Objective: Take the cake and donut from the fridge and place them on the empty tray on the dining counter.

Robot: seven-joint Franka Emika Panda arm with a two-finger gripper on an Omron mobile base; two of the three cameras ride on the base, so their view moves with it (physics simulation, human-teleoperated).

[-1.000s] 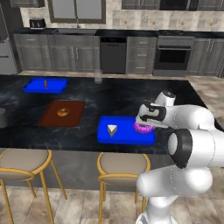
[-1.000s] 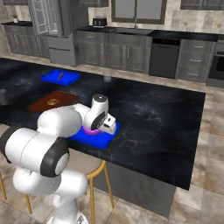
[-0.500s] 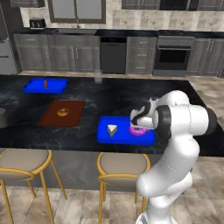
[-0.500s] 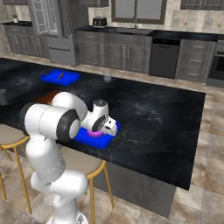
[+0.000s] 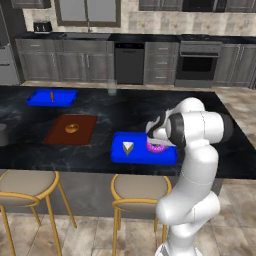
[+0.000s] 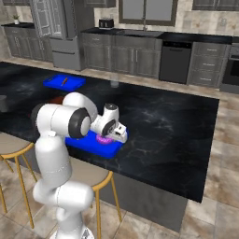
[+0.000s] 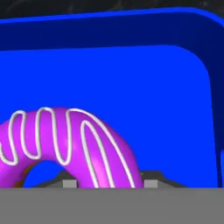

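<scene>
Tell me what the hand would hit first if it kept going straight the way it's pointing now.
Most likely the donut, which lies right ahead of the hand on the tray. Past it is only the tray's blue floor, though depth is hard to judge.

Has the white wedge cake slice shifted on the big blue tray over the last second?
No. The white wedge-shaped cake slice sits on the left half of the bright blue rectangular tray, as before, with the purple-frosted ring donut to its right.

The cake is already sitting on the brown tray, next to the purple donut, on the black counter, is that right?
Not quite: the cake sits on the big blue tray, not the brown one, as the left base view shows. The donut beside it and the black counter are right.
</scene>
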